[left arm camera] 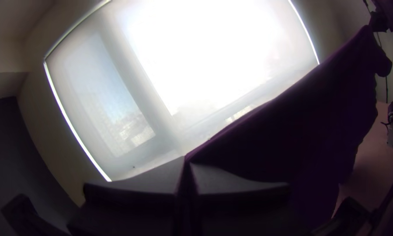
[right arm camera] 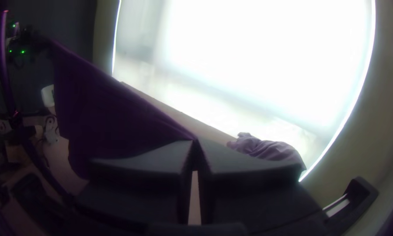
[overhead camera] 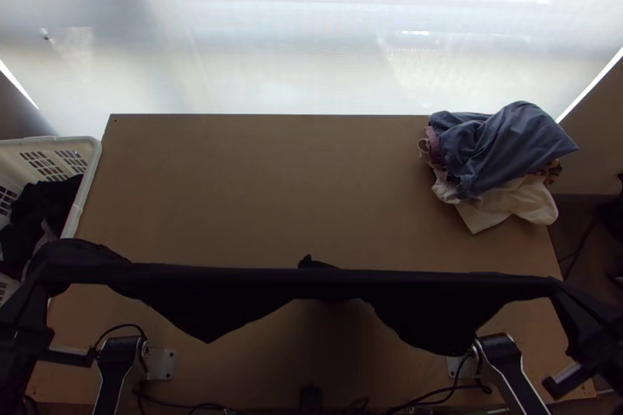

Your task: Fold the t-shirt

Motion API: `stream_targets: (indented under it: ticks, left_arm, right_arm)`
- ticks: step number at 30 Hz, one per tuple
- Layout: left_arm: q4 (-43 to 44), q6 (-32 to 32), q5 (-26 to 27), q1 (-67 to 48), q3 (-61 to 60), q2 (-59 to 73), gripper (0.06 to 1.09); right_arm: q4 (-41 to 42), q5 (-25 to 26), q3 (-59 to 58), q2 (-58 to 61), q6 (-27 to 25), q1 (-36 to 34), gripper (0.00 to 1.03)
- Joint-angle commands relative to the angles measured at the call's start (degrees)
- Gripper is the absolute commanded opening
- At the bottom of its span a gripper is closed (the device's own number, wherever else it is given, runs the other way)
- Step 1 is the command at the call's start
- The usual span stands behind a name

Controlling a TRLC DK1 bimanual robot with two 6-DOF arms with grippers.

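The black t-shirt hangs above the desk's near part, its top edge taut between left hand and right hand, both pinching it, probably to straighten it (the clothes pile, on the desk's far right, leaves folding room).

Cannot resolve neckline or hem of dark t-shirt, above near half of wooden table. Cannot see outer side of plastic laundry basket, cut off left of table; cannot separate dark clothes inside. Cannot trace layers beneath blue garment, table's far right corner.
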Motion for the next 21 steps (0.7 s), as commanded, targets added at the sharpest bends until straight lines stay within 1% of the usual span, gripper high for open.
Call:
stream_targets:
  ticks: [1, 3, 5, 7, 9, 11, 13, 18, 21]
  left_arm:
    - [-0.68, -1.0, 1.01, 2.67, 0.52, -6.04, 0.09]
    - [-0.6, -1.08, 1.1, 2.84, 0.43, -7.19, 0.09]
    - [0.19, -1.52, 2.24, 3.37, 0.43, -8.42, 0.09]
    - [0.46, -2.58, 3.56, 4.16, 0.17, -8.94, 0.09]
    - [0.46, -5.21, 4.71, 4.78, -0.27, -9.12, 0.09]
    - [0.63, -6.97, 7.34, 5.83, -1.32, -9.82, 0.09]
    - [2.22, -7.41, 10.68, 7.76, -2.2, -10.61, 0.09]
    - [6.7, -10.49, 15.96, 8.56, -2.82, -10.09, 0.09]
    - [9.42, -14.62, 19.82, 9.52, -4.14, -9.82, 0.09]
  right_arm:
    - [-1.36, 0.11, 3.54, -3.35, 3.66, -3.28, 0.03]
    - [-1.62, -0.06, 3.02, -4.23, 4.19, -3.89, 0.03]
    - [-1.62, -2.7, 3.02, -4.32, 4.19, -6.79, 0.03]
    - [-1.62, -4.19, 3.1, -4.32, 4.37, -8.11, 0.03]
    - [-2.41, -6.65, 2.58, -4.05, 6.39, -8.29, 0.03]
    - [-2.32, -7.88, 1.96, -4.14, 7.27, -8.46, 0.03]
    - [-1.62, -9.99, 2.05, -4.14, 7.18, -10.75, 0.03]
    - [-1.09, -14.56, 2.58, -3.88, 7.18, -13.65, 0.03]
    - [-0.57, -16.67, 2.31, -3.88, 7.18, -14.53, 0.03]
